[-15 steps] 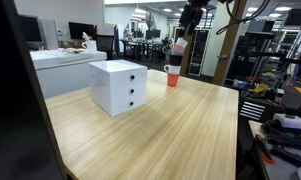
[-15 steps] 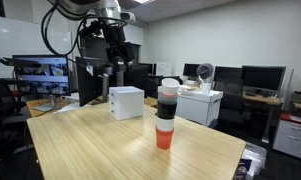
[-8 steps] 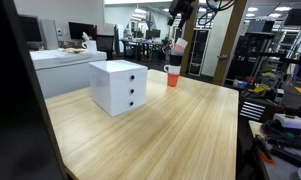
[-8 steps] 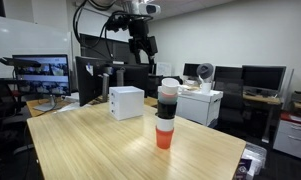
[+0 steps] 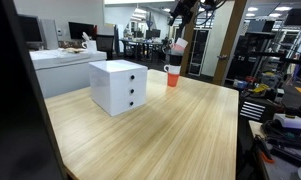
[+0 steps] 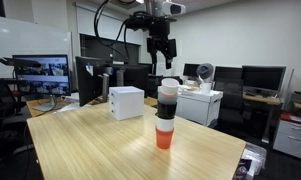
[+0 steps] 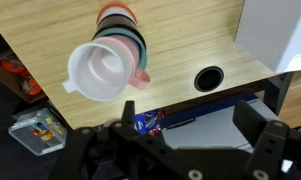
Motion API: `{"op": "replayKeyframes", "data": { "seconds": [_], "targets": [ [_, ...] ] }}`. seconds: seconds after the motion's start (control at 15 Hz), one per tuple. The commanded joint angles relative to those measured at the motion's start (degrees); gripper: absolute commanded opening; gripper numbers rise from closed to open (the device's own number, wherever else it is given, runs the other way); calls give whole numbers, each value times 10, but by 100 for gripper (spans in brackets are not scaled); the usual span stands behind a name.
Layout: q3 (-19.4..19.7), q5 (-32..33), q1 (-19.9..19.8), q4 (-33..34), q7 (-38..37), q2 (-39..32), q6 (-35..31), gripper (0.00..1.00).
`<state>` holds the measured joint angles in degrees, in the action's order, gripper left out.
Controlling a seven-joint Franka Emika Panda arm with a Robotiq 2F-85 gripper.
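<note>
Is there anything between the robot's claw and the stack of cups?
No, only empty air. In an exterior view the open gripper hangs above the stack of cups, not touching it.

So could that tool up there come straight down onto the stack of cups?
Probably yes. The tool hangs open roughly above the stack of cups with only air between them, and the white drawer box stands apart to one side.
</note>
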<state>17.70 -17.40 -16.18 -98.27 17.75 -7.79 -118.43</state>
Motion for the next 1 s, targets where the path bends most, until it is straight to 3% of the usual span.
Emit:
{"op": "replayKeyframes", "data": {
  "seconds": [0.0,0.33,0.93],
  "targets": [
    [-11,-39,-35,50,29,-42,39,100],
    [-21,-46,-61,73,27,-70,62,100],
    [-33,-37,-66,52,23,-64,92,100]
  ]
}}
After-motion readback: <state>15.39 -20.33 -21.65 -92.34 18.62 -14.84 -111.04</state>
